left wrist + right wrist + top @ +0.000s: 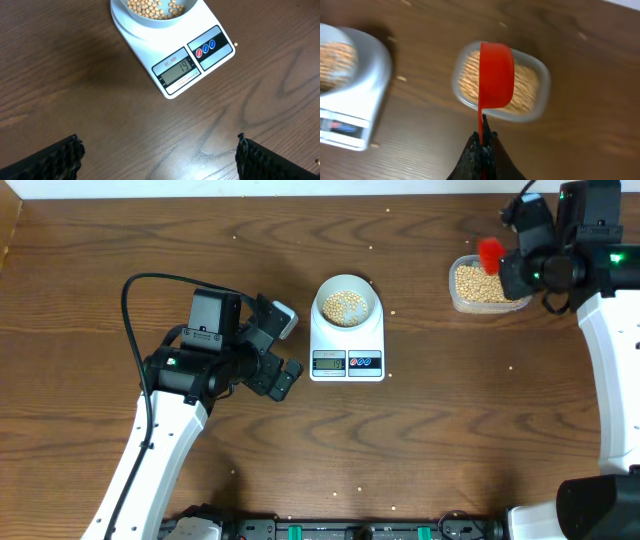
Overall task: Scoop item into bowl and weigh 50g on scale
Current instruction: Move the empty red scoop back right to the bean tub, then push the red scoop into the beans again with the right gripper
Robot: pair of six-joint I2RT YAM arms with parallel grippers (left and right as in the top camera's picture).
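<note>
Left tool (160, 167): spread wide and empty, hanging well above the desk (100, 240) just left of the scale, with its black fingers (52, 160) well apart.

Scale (347, 350): a flat white digital kitchen scale, near the middle of the desk. Its grey display and three round buttons face the front edge. From the left wrist view, the display seems to read 19.

Bowl (319, 306): small, round and pale, sitting upright on the scale's platform.

Beans (347, 304): a shallow layer of small tan-yellow beans lies in the bowl, with the bowl's wall showing above it.

Loose beans (390, 313): a few singles lie on the desk to the right of the scale.

Tub (455, 292): clear plastic with rounded corners, at the far right of the desk, well apart from the scale. It holds a bed of the same beans.

Scoop (496, 75): red, held above the tub. I cannot tell whether it touches the beans.

Right tool (482, 145): pressed together on the scoop's thin red handle.
</note>
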